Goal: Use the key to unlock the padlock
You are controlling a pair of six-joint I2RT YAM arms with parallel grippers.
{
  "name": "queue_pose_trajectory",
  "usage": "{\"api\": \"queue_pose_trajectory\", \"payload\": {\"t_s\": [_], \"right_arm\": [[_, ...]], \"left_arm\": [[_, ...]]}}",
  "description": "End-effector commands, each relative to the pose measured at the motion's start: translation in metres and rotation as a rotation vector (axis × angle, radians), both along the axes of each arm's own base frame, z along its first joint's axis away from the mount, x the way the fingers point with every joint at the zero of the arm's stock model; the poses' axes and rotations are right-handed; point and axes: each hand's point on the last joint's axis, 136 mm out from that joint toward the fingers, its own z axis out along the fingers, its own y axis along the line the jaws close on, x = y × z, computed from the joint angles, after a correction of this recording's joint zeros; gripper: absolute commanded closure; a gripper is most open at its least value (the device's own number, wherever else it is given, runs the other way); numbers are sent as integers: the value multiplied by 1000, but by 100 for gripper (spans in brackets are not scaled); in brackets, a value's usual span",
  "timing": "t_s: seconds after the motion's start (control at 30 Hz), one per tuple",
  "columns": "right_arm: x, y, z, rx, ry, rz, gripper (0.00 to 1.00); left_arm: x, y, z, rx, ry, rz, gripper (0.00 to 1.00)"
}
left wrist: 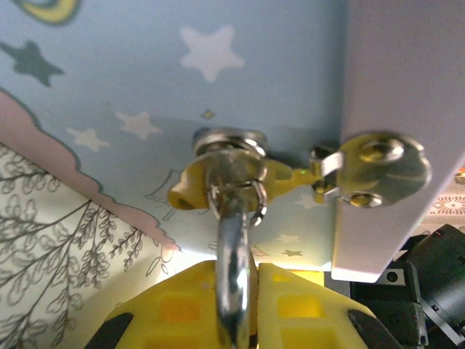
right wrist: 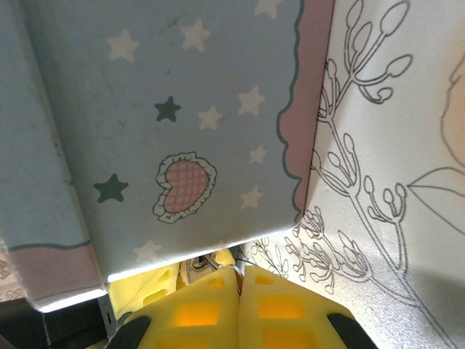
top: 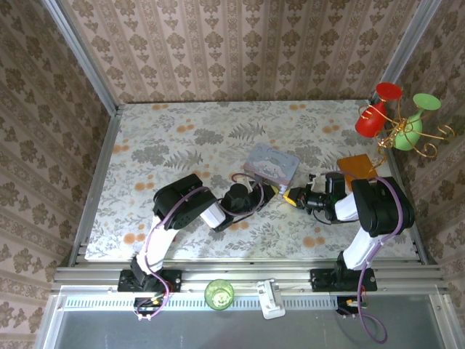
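Note:
The pale blue star-print tin lies mid-table, and both grippers meet at its near edge. My left gripper is shut on a shiny metal piece that I take for the padlock, which stands up between the yellow fingers in front of the tin's side. My right gripper faces it, shut on the key, a thin sliver with a small wire ring. In the left wrist view the right gripper's yellow shows low down, just behind my left gripper's right finger. Where key and padlock touch is hidden.
A metal clasp sits on the tin's lid edge right of the padlock. An orange packet lies behind my right arm. Red and green goblets on a gold wire stand fill the back right corner. A green cup rests on the front rail.

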Motion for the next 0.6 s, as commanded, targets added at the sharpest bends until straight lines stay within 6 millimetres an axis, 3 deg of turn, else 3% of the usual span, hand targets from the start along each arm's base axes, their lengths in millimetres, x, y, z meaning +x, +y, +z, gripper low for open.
{"api": "queue_pose_trajectory", "payload": {"t_s": [0.0, 0.27, 0.43, 0.57], "right_arm": [[12, 11, 18, 3, -105, 7, 100], [16, 28, 30, 3, -127, 5, 100], [16, 26, 27, -70, -140, 26, 100], [-1, 19, 18, -200, -142, 79, 80]], "left_arm": [[-59, -46, 30, -108, -15, -263, 100], [-61, -46, 26, -103, 0, -265, 100], [-51, -35, 28, -96, -6, -228, 100], [-25, -15, 29, -84, -20, -164, 100]]}}
